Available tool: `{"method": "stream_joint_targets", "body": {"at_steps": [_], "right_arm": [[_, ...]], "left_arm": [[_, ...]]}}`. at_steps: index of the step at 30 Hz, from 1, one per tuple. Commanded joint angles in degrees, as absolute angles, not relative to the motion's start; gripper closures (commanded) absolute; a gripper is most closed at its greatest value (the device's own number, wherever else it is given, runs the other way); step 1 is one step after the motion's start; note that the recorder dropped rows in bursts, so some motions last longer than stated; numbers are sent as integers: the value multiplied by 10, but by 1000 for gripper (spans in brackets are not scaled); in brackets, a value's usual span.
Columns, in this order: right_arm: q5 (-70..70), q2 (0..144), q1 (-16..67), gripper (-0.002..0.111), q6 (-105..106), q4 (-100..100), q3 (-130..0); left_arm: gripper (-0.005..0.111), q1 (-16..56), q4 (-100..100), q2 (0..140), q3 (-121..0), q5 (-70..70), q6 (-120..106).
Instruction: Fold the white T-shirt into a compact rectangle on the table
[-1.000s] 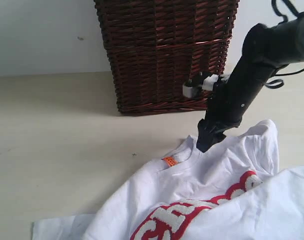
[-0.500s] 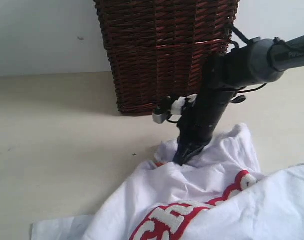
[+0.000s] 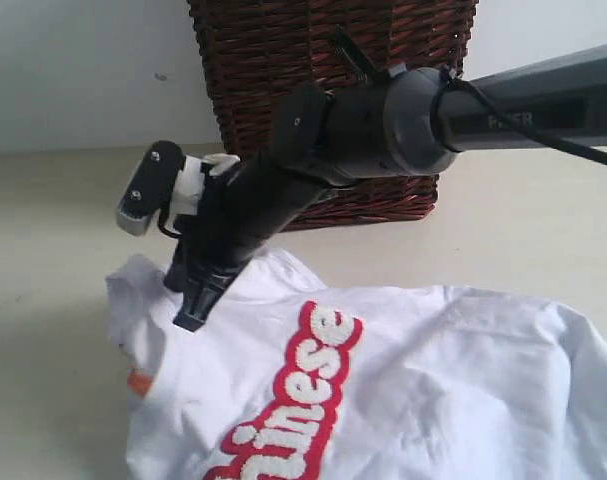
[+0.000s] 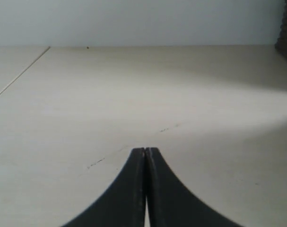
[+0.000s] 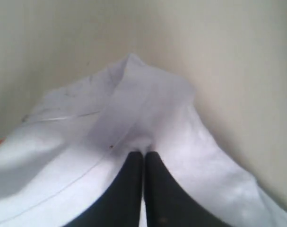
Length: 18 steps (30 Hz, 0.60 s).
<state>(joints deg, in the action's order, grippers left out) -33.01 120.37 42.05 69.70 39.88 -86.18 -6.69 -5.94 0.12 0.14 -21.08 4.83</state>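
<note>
The white T-shirt lies rumpled on the table in front of the basket. The right gripper has its jaws clamped on the shirt's fabric. The left gripper is closed on nothing, above the table.

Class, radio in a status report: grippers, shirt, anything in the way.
Right gripper shut on shirt. Left gripper shut, empty, over table. Basket behind shirt, not blocking.
</note>
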Motion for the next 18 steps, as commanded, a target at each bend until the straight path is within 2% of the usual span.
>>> {"method": "stream_joint_targets", "body": {"at_steps": [1,3,5,8,10,15,18], "right_arm": [[-255,1196,426,108,701,465,-867],[-255,1193,426,101,701,480,-867],[-265,1189,426,88,701,472,-867],[-286,1175,425,59,701,461,-866],[-307,1162,422,48,695,461,-866],[-428,1102,390,47,621,415,-866],[-567,1067,326,47,562,365,-866]], "left_arm": [[107,-69,-57,0,0,-207,47],[107,-69,-57,0,0,-207,47],[107,-69,-57,0,0,-207,47],[107,-69,-57,0,0,-207,47],[107,-69,-57,0,0,-207,47],[107,-69,-57,0,0,-207,47],[107,-69,-57,0,0,-207,47]]}}
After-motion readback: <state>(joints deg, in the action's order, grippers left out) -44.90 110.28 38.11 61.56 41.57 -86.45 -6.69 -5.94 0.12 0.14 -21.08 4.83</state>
